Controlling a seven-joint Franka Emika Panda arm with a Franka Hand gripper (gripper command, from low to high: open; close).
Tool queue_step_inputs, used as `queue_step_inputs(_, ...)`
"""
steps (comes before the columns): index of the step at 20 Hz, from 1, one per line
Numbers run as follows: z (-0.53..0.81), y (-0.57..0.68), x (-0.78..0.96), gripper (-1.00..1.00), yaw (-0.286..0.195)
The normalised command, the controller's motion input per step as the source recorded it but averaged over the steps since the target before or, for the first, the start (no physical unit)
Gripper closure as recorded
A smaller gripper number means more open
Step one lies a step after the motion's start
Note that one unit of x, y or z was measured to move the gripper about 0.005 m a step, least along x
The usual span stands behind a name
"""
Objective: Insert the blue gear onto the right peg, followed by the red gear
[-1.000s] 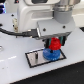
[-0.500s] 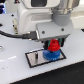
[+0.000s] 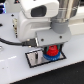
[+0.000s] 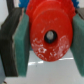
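Exterior view shows the red gear (image 3: 51, 51) sitting just above the blue gear (image 3: 50, 56), both at the exterior view's right end of a dark-edged silvery plate (image 3: 34, 59) on the white counter (image 3: 15, 67), with a black cable (image 3: 12, 42) lying off to the exterior view's left. From above, the arm reaches straight down, its pincer (image 3: 51, 50) clenched on the red gear. Wrist view shows the green pads (image 4: 21, 45) pressed against the red gear's (image 4: 49, 37) sides, bare counter beyond.

The right peg is hidden but for its tip; the blue gear (image 3: 48, 56) shows only partly beneath the red gear (image 3: 51, 50).
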Motion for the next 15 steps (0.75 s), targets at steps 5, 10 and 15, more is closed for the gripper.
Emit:
queue_step_inputs(5,0.06,0.05,0.11,-1.00,0.000)
queue_step_inputs(10,0.41,0.17,0.02,-1.00,0.000)
queue_step_inputs(15,0.58,0.09,0.00,-1.00,0.000)
